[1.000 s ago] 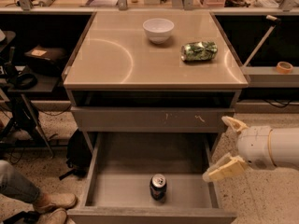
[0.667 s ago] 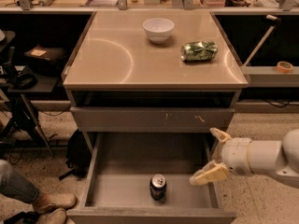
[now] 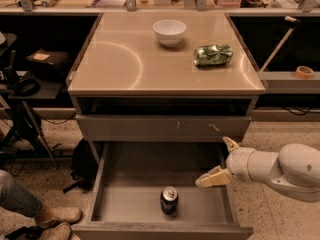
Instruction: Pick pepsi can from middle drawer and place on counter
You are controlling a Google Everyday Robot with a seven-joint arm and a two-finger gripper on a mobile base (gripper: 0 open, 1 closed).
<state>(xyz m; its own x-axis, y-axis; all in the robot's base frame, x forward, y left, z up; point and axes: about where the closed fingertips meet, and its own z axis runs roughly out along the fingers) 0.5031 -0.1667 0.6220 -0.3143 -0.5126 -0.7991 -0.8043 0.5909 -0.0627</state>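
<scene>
Pincer [image 3: 210,161] at right side of middle drawer [image 3: 131,205], above the right wall, fingers spread apart, nothing between them. Arm entering from the right edge, low, roughly at drawer height. Probably staged that way to sweep in sideways over the wall, not down from above, since the closed drawer front [image 3: 165,128] overhangs the back part.

Pepsi can [image 3: 169,200] upright on the drawer floor, near the front edge, about mid-width. Well apart from pincer, to its lower left. Standing upright with open floor on all sides, so a side grasp looks feasible.

Drawer pulled fully out, can exposed. Not yet grasped.

Counter [image 3: 125,64] already carrying white bowl [image 3: 169,32] at the back centre and a green can [image 3: 213,55] lying on its side to the right of it. Left and front portions look like the sensible drop zone.

Writing: none readable. Dark body and silver top visible on pepsi can, logo not legible from this angle. Green can print unreadable too.
</scene>
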